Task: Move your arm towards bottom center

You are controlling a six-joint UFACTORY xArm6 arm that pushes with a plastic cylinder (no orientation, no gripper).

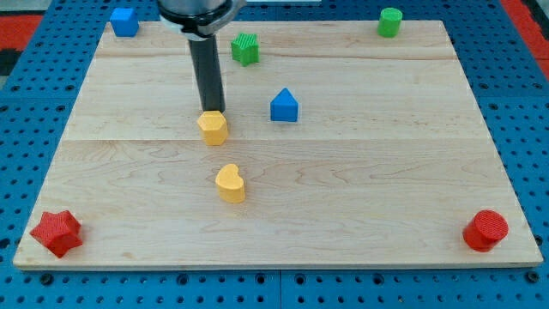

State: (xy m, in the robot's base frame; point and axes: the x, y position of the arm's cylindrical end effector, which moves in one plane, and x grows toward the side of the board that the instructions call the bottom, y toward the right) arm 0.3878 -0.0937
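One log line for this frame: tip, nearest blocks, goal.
my tip touching yellow hexagonal block, on its top side | yellow heart-shaped block below it | goal bottom center: not reached

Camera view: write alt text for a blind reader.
My tip rests just above a yellow hexagonal block, with a yellow heart block below it on the wooden board. Blue, green and red blocks sit around the edges.
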